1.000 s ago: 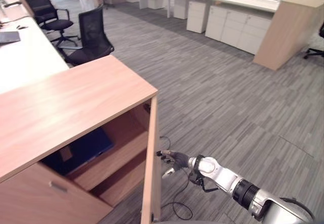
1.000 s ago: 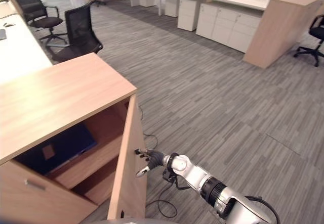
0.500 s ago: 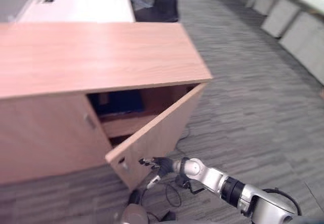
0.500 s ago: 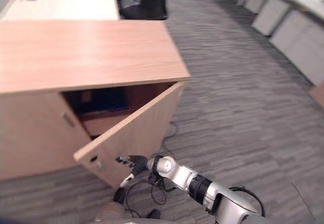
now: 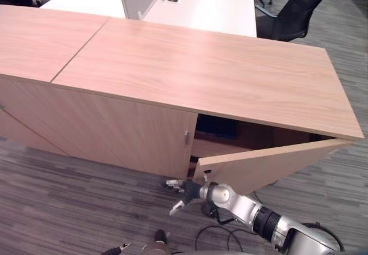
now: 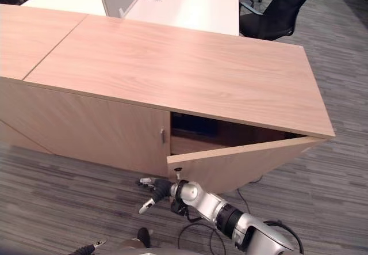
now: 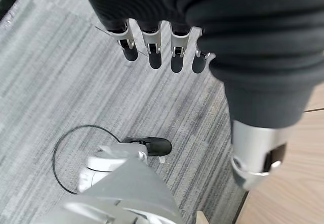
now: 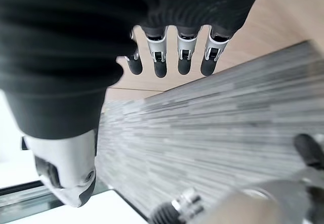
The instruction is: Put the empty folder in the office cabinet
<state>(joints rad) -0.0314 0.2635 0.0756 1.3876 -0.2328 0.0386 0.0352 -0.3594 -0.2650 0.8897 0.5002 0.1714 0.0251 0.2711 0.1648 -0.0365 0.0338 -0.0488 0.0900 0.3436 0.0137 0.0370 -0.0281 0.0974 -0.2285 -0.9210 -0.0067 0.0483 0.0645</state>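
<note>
Office cabinet: long, low, light wood top, standing on grey striped carpet; its right-hand door ajar, swung partway out from the front; the left-hand door shut, with a small metal pull at its inner edge. Folder: dark blue, lying inside the cabinet on the upper shelf, seen through the gap above the ajar door; no label or writing legible on it. Right hand: low before the cabinet, at the free edge of the ajar door, fingers straight and spread, holding nothing; whether it touches the door cannot be told. Left hand: fingers extended over the carpet, empty. Behind the cabinet: white desk; black office chair. No readable print on cabinet or desk.
</note>
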